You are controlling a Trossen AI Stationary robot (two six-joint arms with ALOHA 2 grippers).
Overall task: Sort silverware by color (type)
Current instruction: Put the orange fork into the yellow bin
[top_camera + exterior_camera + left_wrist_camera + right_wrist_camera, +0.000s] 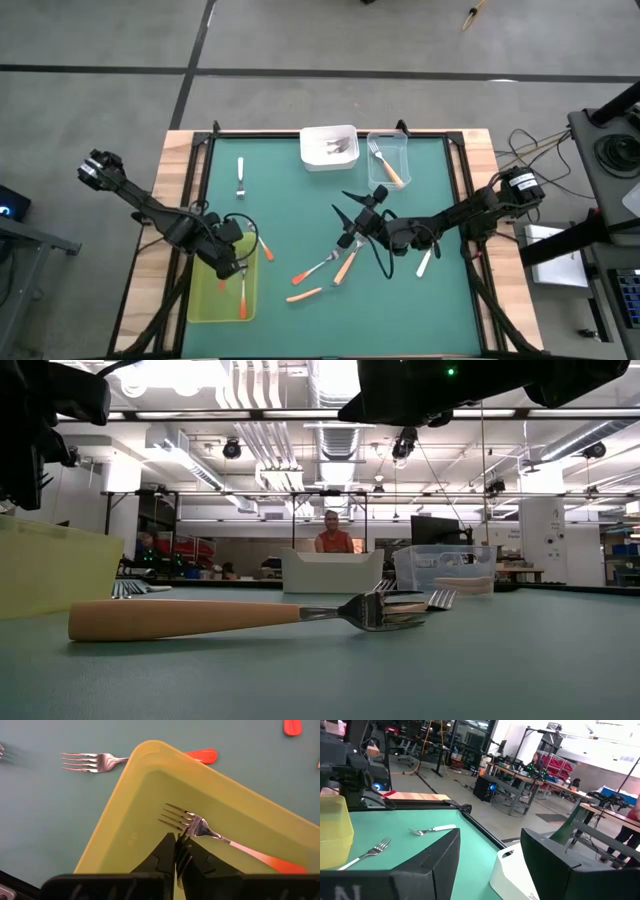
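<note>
High view showed the closed left pincer (232, 262) over the yellow-green tray (205, 297) and the right pincer (358, 222) open; descending, its spread fingers could scatter the clustered forks (335, 265).

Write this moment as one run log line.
left gripper: shut, over yellow-green tray | right gripper: open, mid-table above forks
</note>
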